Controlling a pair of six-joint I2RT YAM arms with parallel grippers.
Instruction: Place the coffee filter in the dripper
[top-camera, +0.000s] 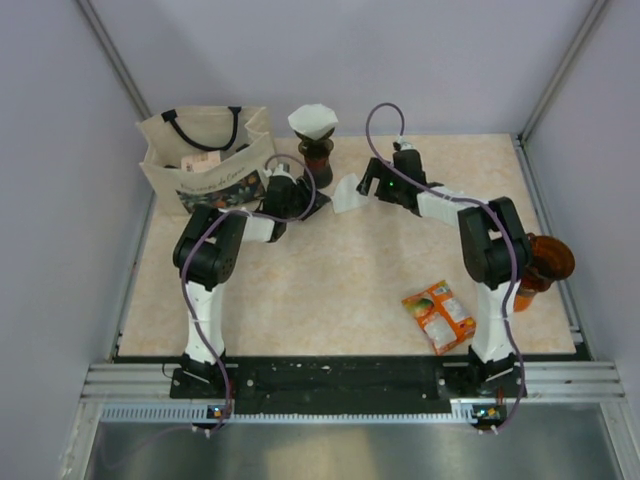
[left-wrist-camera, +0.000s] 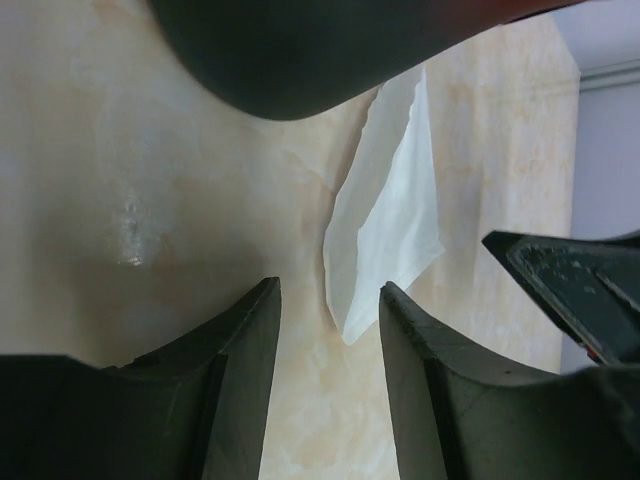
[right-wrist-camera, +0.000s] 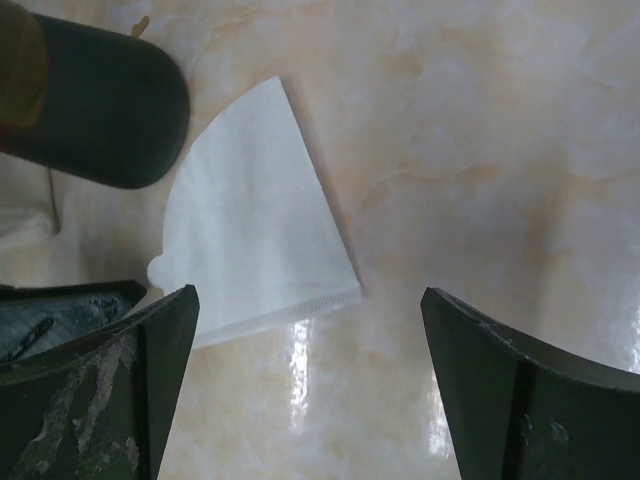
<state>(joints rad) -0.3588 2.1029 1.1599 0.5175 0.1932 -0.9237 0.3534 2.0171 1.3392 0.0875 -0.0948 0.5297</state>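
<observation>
The coffee filter lies flat on the worktop, between your two end effectors and just in front of the dripper, which stands near the far edge. Treat the filter as thin folded paper: almost weightless, limp and easy to crease or tear. It sits so flat that a finger will likely skate over it rather than get under it. The seamed straight edge looks like the stiffest part. Take hold there or at a corner you can lift, not in the middle of the sheet.

Your left end effector is released. Its fingers are parted with nothing between them, and the filter's narrow tip lies just beyond. Your right end effector is spread wide and empty. The filter's seam edge lies beside one finger, and I cannot tell whether they touch.

The two end effectors sit nose to nose over the sheet, so moving one risks clipping the other. A white paper cone appears to sit in the dripper's mouth. The tote bag stands just left of the dripper and narrows any approach from that side. The orange packet lies well apart, near the right arm's base. Your broadest bare stretch of worktop is toward the arm bases.
</observation>
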